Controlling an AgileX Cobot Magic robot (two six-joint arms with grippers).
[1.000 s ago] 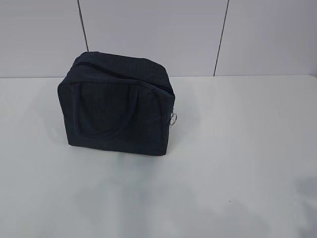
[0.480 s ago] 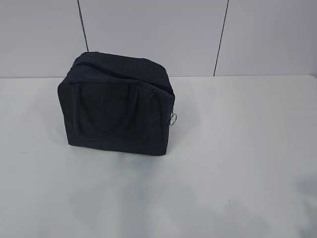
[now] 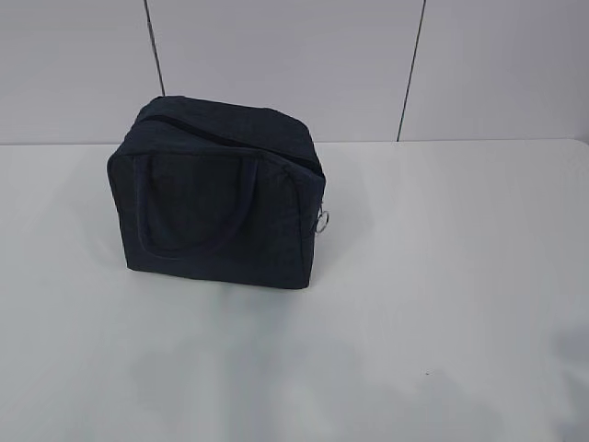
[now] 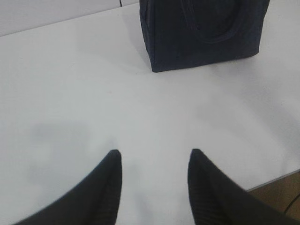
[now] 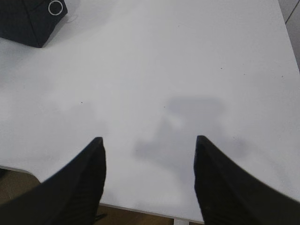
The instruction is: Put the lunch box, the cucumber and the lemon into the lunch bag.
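The dark navy lunch bag (image 3: 216,193) stands upright on the white table, left of centre, with its top zipper closed and a silver ring pull (image 3: 323,219) hanging at its right end. It also shows in the left wrist view (image 4: 201,33) and its corner in the right wrist view (image 5: 30,21). My left gripper (image 4: 154,154) is open and empty over bare table in front of the bag. My right gripper (image 5: 149,139) is open and empty near the table's front edge. The lunch box, the cucumber and the lemon are out of view. Neither gripper shows in the exterior view.
The white table (image 3: 442,276) runs to a pale panelled wall (image 3: 276,55) behind the bag. The table's front edge shows in the right wrist view (image 5: 140,208) and its corner in the left wrist view (image 4: 276,176).
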